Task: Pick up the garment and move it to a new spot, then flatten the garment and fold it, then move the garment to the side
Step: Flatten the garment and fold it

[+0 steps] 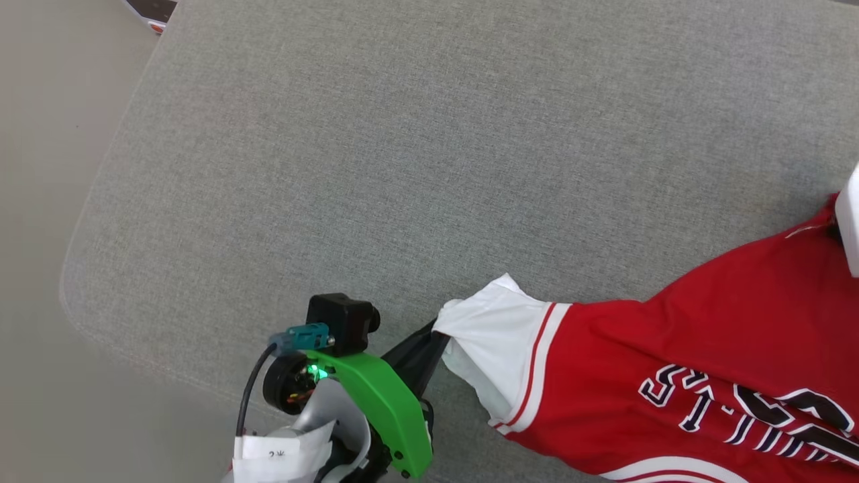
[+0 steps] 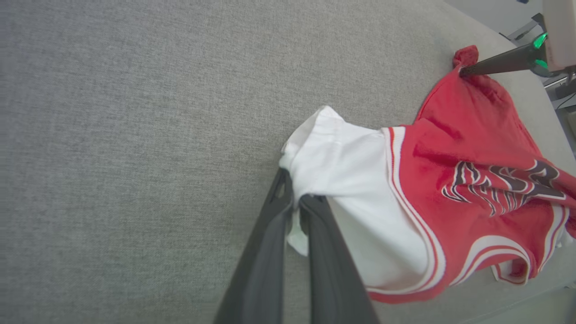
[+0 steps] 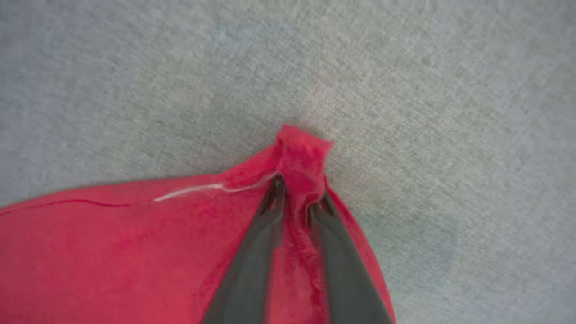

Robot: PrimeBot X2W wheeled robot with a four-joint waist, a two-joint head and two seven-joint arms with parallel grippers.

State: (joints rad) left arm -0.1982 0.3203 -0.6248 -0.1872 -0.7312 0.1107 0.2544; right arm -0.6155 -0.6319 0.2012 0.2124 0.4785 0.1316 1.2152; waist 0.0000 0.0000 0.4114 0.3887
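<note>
The garment [image 1: 671, 362] is a red jersey with white sleeves, lying partly spread at the lower right of the grey cushion. My left gripper [image 1: 436, 333] is shut on the edge of the white sleeve [image 2: 351, 166]; in the left wrist view its tips [image 2: 294, 191] pinch the sleeve's cuff. My right gripper [image 3: 299, 193] has its two dark fingers pressed on a bunched red corner of the garment [image 3: 112, 252], with the cloth puckered up between the tips. That same gripper [image 2: 462, 70] is seen at the garment's far corner. Black lettering [image 2: 499, 184] is creased.
The grey fabric cushion [image 1: 402, 168] spreads wide to the left and back. Its rounded edge [image 1: 74, 268] drops to pale floor [image 1: 40, 201] at the left. A small dark object [image 1: 151, 10] lies on the floor at the top left.
</note>
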